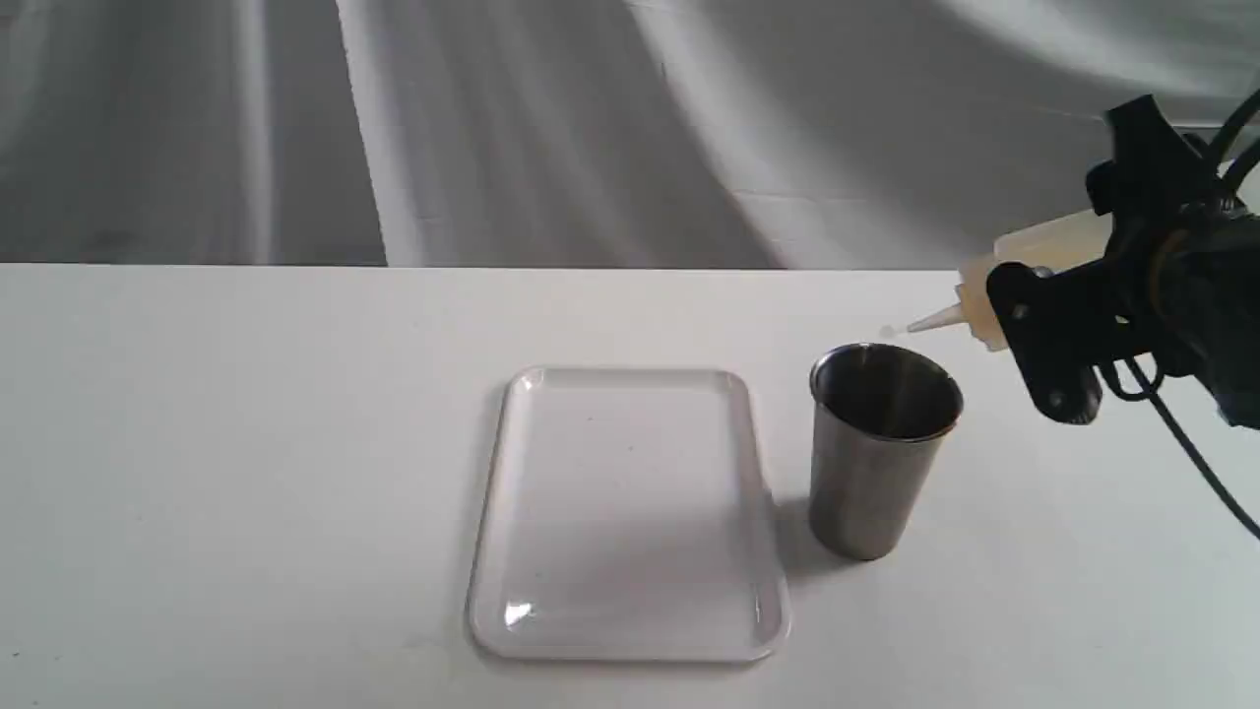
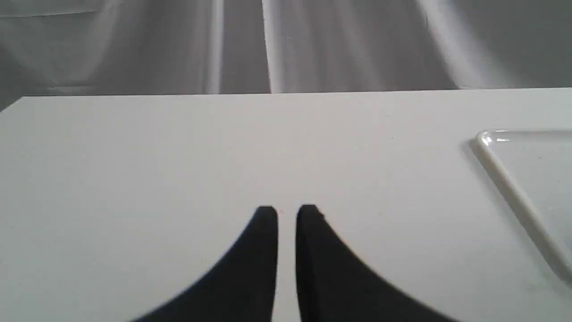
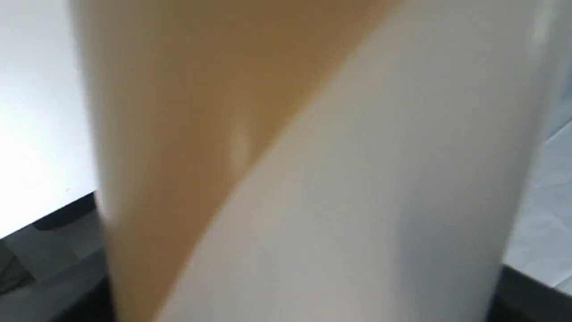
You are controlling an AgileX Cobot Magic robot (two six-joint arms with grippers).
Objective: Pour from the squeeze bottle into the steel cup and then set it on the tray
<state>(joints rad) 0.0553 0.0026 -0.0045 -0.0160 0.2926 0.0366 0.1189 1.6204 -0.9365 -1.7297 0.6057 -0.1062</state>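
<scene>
A: What could spoil the pour from here?

B: Aim, mostly. The squeeze bottle point(image 1: 1043, 246) is tipped almost flat, and its nozzle ends just above the steel cup's point(image 1: 879, 463) rim, on the side away from the camera, not over the middle. If liquid comes out now, it may strike the rim or land on the table point(image 1: 246, 443) beyond the cup. No stream shows yet.

A: And the grip?

B: The right gripper point(image 1: 1078, 261) is clamped across the bottle's body, up and to the right of the cup, with the wrist rolled over. The right wrist view shows only the bottle point(image 3: 313, 179), amber liquid slanting inside. A harder pinch could bring a spurt.

A: The other arm?

B: The left gripper point(image 2: 287, 214) hangs well above the table, off to the left of the tray point(image 1: 492, 551), which lies just beside the cup. Its fingers are nearly together, holding nothing.
</scene>
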